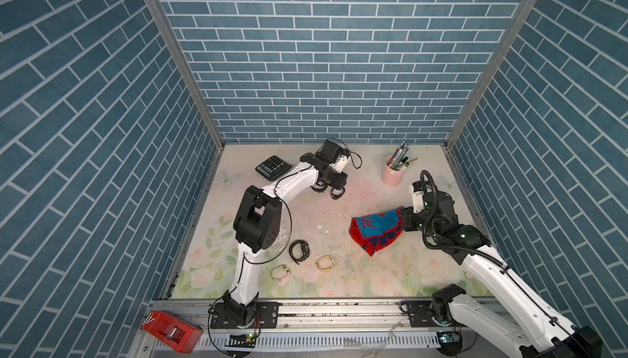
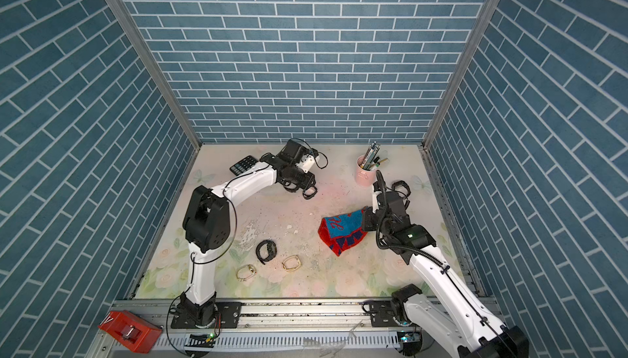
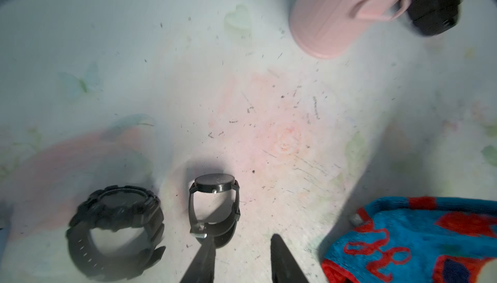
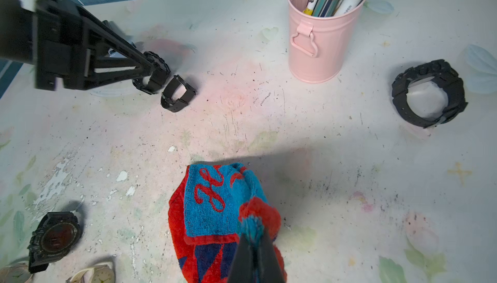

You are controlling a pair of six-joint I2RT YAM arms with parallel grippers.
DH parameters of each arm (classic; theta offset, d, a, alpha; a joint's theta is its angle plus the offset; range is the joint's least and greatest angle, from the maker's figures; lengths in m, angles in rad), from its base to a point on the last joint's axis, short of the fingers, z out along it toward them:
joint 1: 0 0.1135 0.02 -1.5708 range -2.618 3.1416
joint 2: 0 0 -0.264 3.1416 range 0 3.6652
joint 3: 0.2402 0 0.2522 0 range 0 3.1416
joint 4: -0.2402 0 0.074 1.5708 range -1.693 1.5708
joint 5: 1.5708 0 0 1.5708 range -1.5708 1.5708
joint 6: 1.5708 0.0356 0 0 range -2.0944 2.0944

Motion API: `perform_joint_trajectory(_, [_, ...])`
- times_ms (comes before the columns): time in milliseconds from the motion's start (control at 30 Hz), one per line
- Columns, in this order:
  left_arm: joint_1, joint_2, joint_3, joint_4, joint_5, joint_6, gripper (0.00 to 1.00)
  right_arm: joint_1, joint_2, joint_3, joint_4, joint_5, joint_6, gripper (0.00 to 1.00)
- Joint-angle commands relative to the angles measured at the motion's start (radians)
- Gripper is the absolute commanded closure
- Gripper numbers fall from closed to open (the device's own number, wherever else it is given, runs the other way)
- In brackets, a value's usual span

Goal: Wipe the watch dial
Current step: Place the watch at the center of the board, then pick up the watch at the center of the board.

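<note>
A slim black watch [image 3: 213, 206] with a round dark dial [image 3: 212, 183] stands on its strap on the table at the back, and a chunky black watch [image 3: 115, 228] sits beside it. My left gripper [image 3: 242, 241] is open just in front of the slim watch. One fingertip [image 3: 208, 244] is at the strap's buckle and nothing lies between the jaws. In both top views that gripper [image 1: 331, 192] hangs over the two watches. My right gripper [image 4: 251, 238] is shut on a bunched edge of the red and blue towel [image 4: 215, 209], which lies on the table at centre right [image 1: 373, 230].
A pink cup of pens [image 1: 392, 172] stands at the back right, with another black watch [image 4: 429, 93] beside it. A calculator [image 1: 273, 167] lies at the back left. Nearer the front lie a black watch [image 1: 299, 251] and two gold watches [image 1: 280, 271] [image 1: 326, 263].
</note>
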Motion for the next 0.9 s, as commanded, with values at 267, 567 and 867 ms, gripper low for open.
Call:
perform_joint_trajectory(267, [-0.002,-0.404,-0.347,0.066,-0.084,-0.116,0.61,-0.006,0.012,0.132,-0.011,-0.022,-0.042,1.0])
perform_joint_trajectory(567, [-0.009,-0.733,-0.711,-0.043,-0.095,-0.279,0.6,-0.005,0.068,0.251,-0.165,0.122,-0.103,1.0])
perform_joint_trajectory(867, [-0.1,-0.885,-0.885,-0.186,-0.119,-0.394,0.57,-0.006,0.111,0.175,-0.057,0.01,-0.041,1.0])
